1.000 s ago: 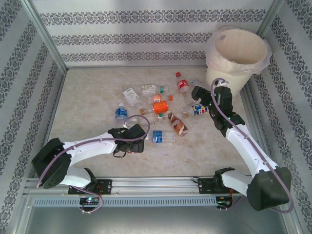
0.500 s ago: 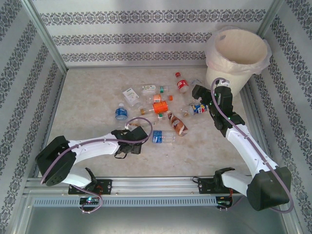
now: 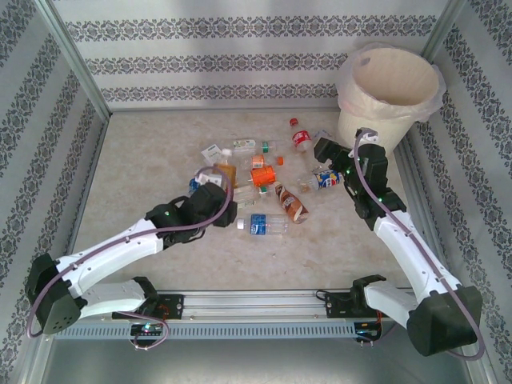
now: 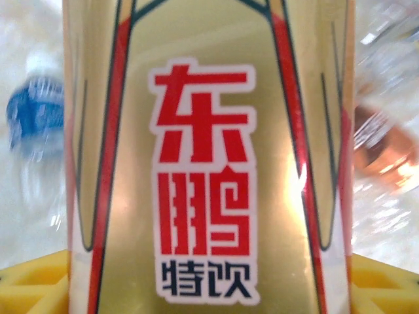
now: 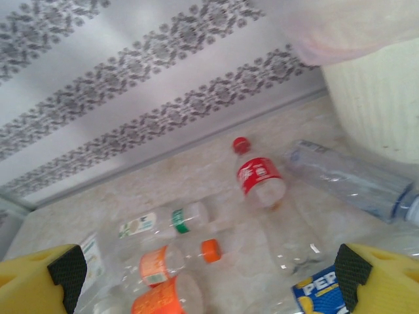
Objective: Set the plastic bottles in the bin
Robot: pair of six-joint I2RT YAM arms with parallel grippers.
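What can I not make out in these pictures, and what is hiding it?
- Left wrist view: the gold-label bottle has its cap and base cut off by the edges; the blue-labelled bottle behind it is blurred.
- Right wrist view: the Pepsi-label bottle is cut off by the lower edge.
- Top view: the labels of the plastic bottles are too small to read.

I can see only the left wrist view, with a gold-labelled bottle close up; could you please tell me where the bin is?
Observer: The bin stands at the far right corner of the table, well away from the left hand gripping that gold-labelled bottle.
Operator: Is the right hand nearer?
Observer: Yes, the right hand hovers near the bin's base, open and empty.
Operator: Is anything close to it?
Observer: A blue Pepsi-labelled bottle lies right beside it.
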